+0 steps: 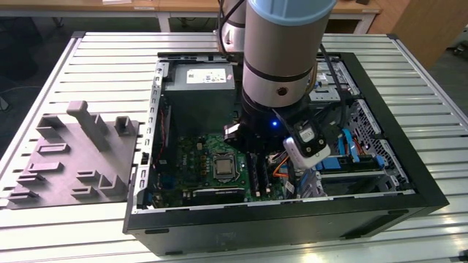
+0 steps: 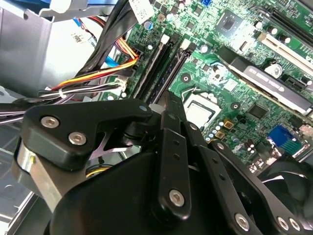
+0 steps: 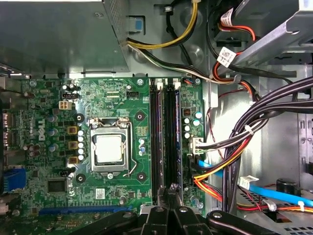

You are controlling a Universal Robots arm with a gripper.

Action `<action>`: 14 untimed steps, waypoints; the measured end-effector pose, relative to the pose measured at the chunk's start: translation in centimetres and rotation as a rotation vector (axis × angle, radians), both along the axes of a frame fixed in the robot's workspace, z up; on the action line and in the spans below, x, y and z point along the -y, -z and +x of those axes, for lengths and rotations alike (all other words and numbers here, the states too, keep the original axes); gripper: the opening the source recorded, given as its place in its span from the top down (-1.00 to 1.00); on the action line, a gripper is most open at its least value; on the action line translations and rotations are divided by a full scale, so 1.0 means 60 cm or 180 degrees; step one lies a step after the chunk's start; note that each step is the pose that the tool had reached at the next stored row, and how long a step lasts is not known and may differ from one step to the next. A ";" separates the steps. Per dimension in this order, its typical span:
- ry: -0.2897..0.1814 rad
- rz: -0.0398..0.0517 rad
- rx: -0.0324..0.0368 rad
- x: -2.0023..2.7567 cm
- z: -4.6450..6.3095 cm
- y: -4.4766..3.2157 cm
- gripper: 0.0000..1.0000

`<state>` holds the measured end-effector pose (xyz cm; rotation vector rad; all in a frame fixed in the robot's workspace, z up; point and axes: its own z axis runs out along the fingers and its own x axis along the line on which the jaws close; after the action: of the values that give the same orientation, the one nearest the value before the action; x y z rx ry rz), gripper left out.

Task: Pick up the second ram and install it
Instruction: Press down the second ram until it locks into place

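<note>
- Standing on a slatted metal table (image 1: 109, 49): an open desktop computer case (image 1: 409, 181), with the robot arm (image 1: 281, 49) reaching down into it.
- Lying at 9 o'clock of the case in the exterior view: a grey moulded fixture tray (image 1: 73, 159).
- Hovering just above the near end of the two dark memory slots (image 3: 164, 142) in the first wrist view: the gripper (image 3: 171, 193).
- Pressed together, but not showing clearly whether it is pinching anything thin: the pincer.
- Not letting the ram be told apart from the dark slots or the gripper tip, so its place cannot be told.
- Sitting just beside the slots on the green motherboard (image 3: 54, 196): the CPU socket (image 3: 108, 149).
- Carrying a white printed label (image 1: 210, 75), too small to read: the power supply (image 1: 201, 104), at 12 o'clock of the motherboard in the exterior view.
- Running beside the slots: bundled black, yellow and orange cables (image 3: 234, 147), one bearing a white tag (image 3: 226, 55).
</note>
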<state>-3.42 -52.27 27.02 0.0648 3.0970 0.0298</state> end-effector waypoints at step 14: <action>0.0000 -0.0002 -0.0001 0.0003 0.000 0.012 0.80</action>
<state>-3.44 -52.29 26.31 0.0649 3.0973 0.0286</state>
